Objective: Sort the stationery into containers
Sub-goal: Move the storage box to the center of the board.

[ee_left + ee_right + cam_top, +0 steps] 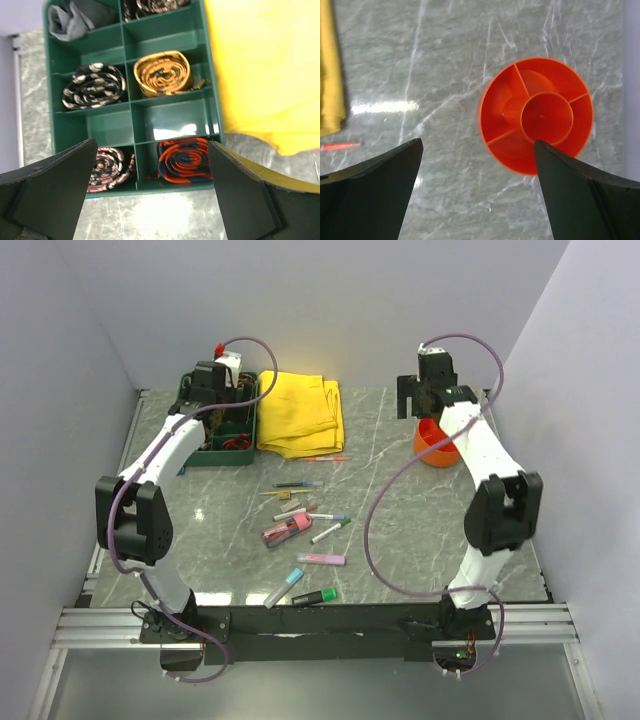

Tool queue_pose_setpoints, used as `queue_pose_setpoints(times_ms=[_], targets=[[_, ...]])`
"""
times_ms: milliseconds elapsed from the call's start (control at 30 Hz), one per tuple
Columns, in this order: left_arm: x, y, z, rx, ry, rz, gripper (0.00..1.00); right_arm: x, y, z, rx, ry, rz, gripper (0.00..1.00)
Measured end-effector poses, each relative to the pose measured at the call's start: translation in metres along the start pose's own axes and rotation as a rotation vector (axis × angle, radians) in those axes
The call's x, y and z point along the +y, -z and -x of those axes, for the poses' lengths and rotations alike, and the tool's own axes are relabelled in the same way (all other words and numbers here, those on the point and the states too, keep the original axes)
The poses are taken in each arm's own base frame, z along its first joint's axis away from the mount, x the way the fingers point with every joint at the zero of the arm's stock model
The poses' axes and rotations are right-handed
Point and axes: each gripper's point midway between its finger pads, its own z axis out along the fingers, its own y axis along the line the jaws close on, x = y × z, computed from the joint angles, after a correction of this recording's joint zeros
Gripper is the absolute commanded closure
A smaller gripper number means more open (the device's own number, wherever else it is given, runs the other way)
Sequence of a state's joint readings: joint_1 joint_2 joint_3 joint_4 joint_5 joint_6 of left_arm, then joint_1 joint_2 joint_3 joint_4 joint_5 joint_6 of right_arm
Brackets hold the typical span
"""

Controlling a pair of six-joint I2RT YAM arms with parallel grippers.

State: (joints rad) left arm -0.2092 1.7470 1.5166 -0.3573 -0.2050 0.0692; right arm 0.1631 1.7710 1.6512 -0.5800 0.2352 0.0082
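Observation:
Several pens, markers and highlighters (300,525) lie scattered on the marble table's middle and front. The dark green compartment tray (192,390) stands at the back left; in the left wrist view (105,129) it holds several rolled ties. My left gripper (215,380) hovers over its near edge, open and empty (152,175). The round orange divided pot (435,445) stands at the back right and looks empty in the right wrist view (537,115). My right gripper (430,390) hovers above it, open and empty (477,175). A red pen (340,146) lies by the cloth.
A folded yellow cloth (300,412) lies at the back middle between tray and pot, also in the left wrist view (265,70). Grey walls enclose the table at back and sides. A metal rail runs along the front edge.

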Motion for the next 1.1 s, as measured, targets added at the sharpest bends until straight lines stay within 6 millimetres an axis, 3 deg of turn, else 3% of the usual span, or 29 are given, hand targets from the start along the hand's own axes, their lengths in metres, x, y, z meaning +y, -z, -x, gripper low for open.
queue_pose_setpoints(times_ms=[167, 267, 333, 567, 767, 1100], targets=[[-0.007, 0.002, -0.011, 0.039, -0.005, -0.035, 0.01, -0.013, -0.045, -0.003, 0.077, -0.047, 0.002, 0.02], [-0.011, 0.003, -0.024, 0.071, -0.017, -0.045, 0.01, -0.026, -0.056, -0.011, 0.118, -0.038, -0.009, 0.12], [-0.014, 0.004, -0.032, 0.091, -0.023, -0.050, 0.01, -0.029, -0.062, -0.006, 0.116, -0.034, -0.002, 0.19], [-0.012, 0.007, -0.047, 0.128, -0.037, -0.036, 0.01, -0.011, -0.067, 0.011, 0.084, -0.019, 0.079, 0.29], [-0.007, 0.009, -0.046, 0.123, -0.041, -0.013, 0.01, 0.004, -0.076, -0.001, 0.121, -0.003, 0.129, 0.40], [-0.005, 0.011, -0.056, 0.142, -0.051, 0.002, 0.01, 0.032, -0.085, -0.022, 0.191, 0.016, 0.175, 0.41]])
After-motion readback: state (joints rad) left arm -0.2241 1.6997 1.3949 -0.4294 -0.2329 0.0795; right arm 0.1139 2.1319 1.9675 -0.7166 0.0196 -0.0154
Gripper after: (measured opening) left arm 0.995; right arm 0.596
